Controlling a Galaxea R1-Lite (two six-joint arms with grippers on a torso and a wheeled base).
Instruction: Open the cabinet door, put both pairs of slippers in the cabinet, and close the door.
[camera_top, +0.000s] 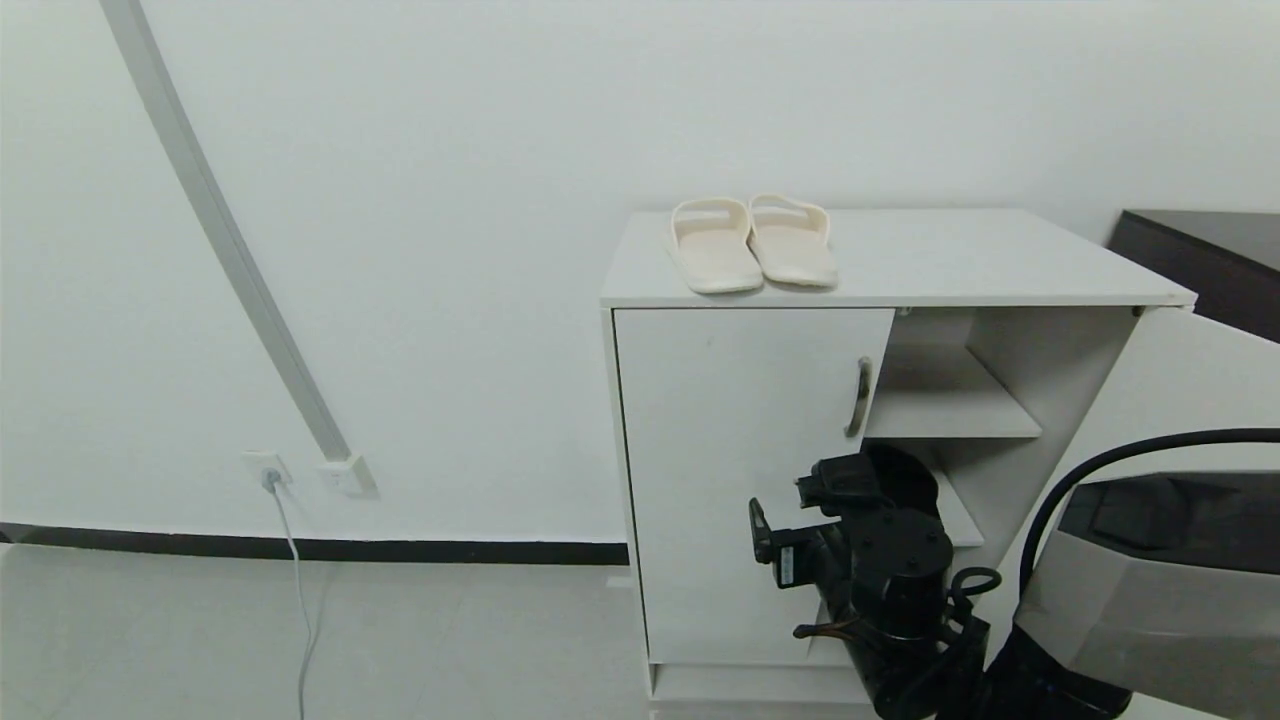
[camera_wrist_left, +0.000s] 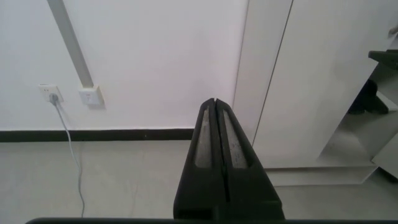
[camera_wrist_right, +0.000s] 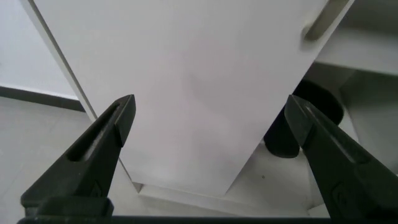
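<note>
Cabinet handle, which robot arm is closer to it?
Right. The right gripper, fingers open, faces the closed door close below the handle. The left gripper sits farther back from the cabinet.

The white wooden cabinet (camera_top: 950, 260) has its open right door (camera_top: 1190, 390) cut off by the head view's right edge, as is the dark brown furniture top (camera_top: 1210, 250) behind it. Inside, a black rounded object (camera_wrist_right: 280, 137) sits partly behind the closed left door (camera_wrist_right: 186, 93) and a finger (camera_wrist_right: 323, 149) of the right tool (camera_wrist_right: 210, 102); what it is cannot be told. The right arm (camera_top: 890, 570) covers much of the lower shelf (camera_top: 962, 525).
</note>
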